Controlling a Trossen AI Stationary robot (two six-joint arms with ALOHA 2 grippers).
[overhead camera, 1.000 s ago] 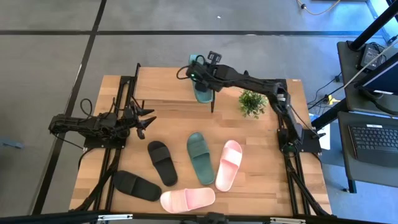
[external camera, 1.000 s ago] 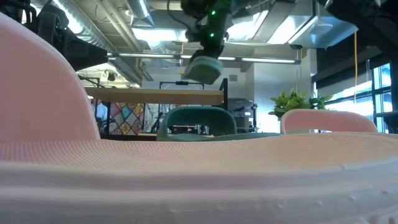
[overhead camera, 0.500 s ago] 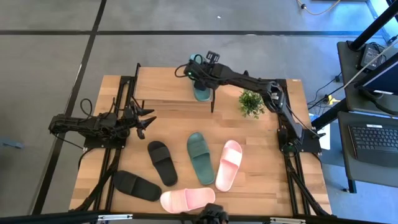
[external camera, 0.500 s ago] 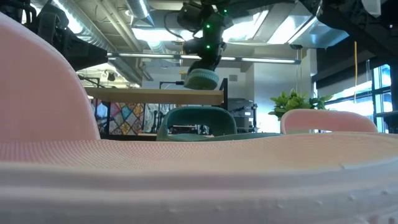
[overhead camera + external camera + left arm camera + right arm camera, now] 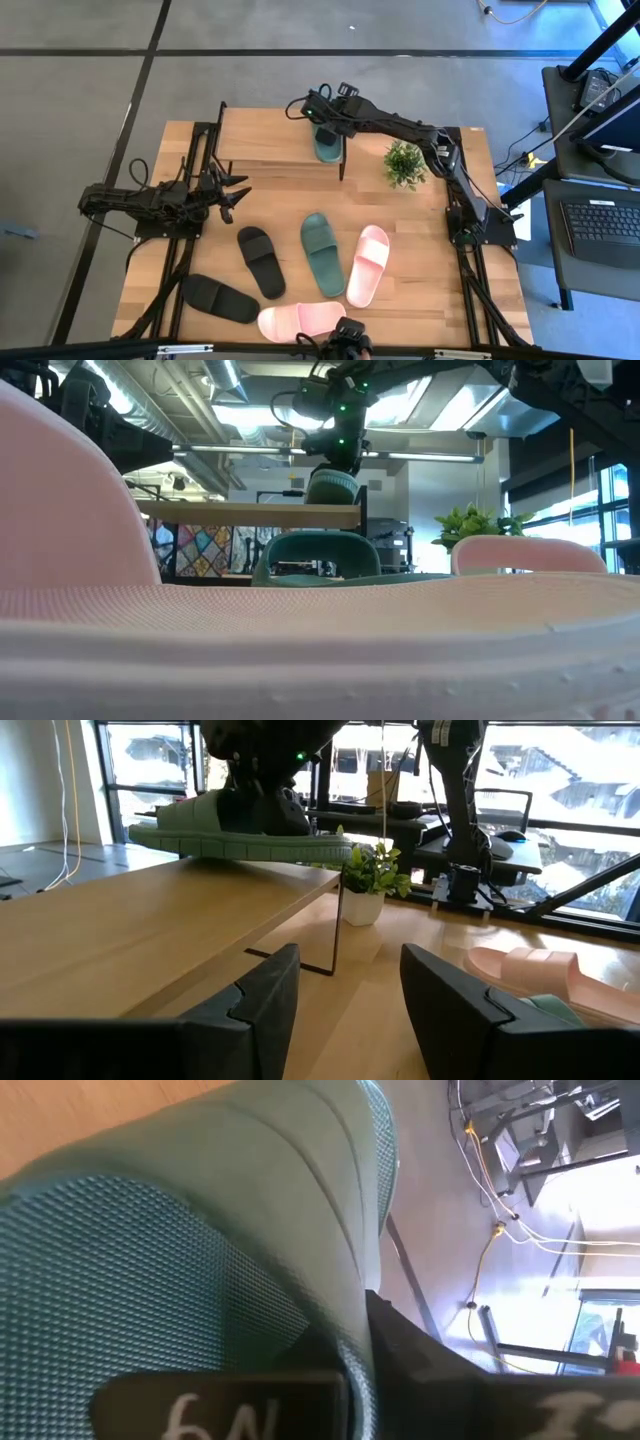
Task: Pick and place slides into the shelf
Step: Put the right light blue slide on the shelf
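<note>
**Green slide at the shelf top, right claw clamped on it**

Right claw [image 5: 322, 110] reaches across the far side of the table and is closed on a dark green slide [image 5: 327, 141]; the slide sits directly under the claw, at the right end of the shelf [image 5: 265, 135] top board; its long axis runs front-to-back across the board, not along it.

From the left wrist view the slide [image 5: 240, 830] lies flat and level with the board; whether the sole is touching the wood or just above it, cannot tell.

My guess: what matters next is straight down and let go; no sideways shift looks needed.

Left claw [image 5: 232, 193] waits near the left edge of the table, fingers apart, holding nothing; close to the shelf's front left corner.

Five slides remain on the table: the second green one [image 5: 321, 253], two pink [image 5: 367, 263], two black [image 5: 260, 260]; the blacks lie nearer the left arm, the upright pink nearer the right.

A small potted plant [image 5: 405, 163] stands just beside the shelf's right end; could crowd the right arm.
</note>
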